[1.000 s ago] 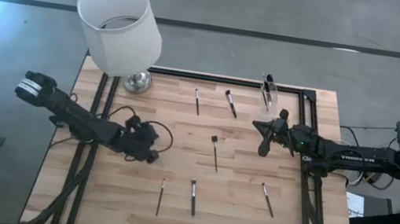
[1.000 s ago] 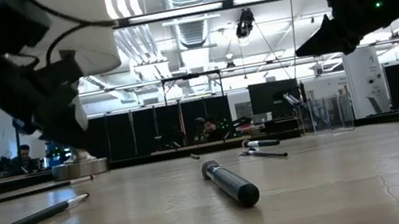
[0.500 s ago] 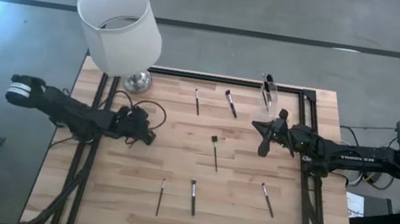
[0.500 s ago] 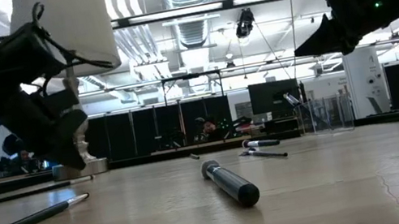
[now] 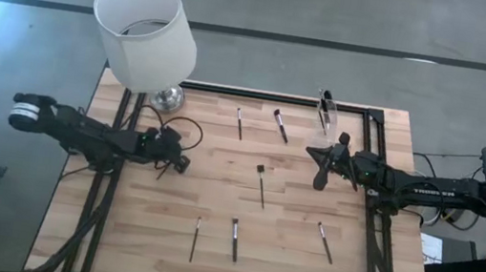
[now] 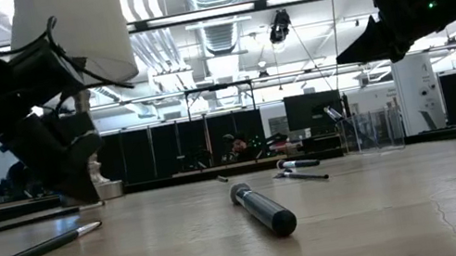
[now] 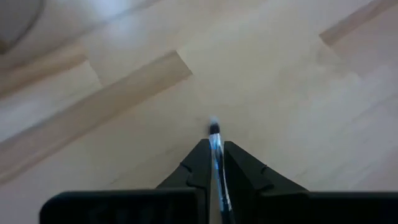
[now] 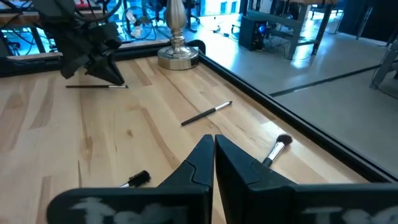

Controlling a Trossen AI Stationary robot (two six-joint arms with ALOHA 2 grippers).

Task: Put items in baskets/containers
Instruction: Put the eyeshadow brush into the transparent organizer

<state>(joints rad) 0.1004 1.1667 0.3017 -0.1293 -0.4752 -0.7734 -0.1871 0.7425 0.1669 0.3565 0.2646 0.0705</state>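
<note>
left gripper dropped onto brush, lampshade beside

the table is pale wood in light and tan planks with a black frame, the lampshade white on a silver base, the brushes dark-handled with dark tips, the cup clear, both arms black.

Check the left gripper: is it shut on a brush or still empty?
Still empty. In the left wrist view the left gripper has its fingers slightly apart with a thin brush between them, low over the table.
</note>
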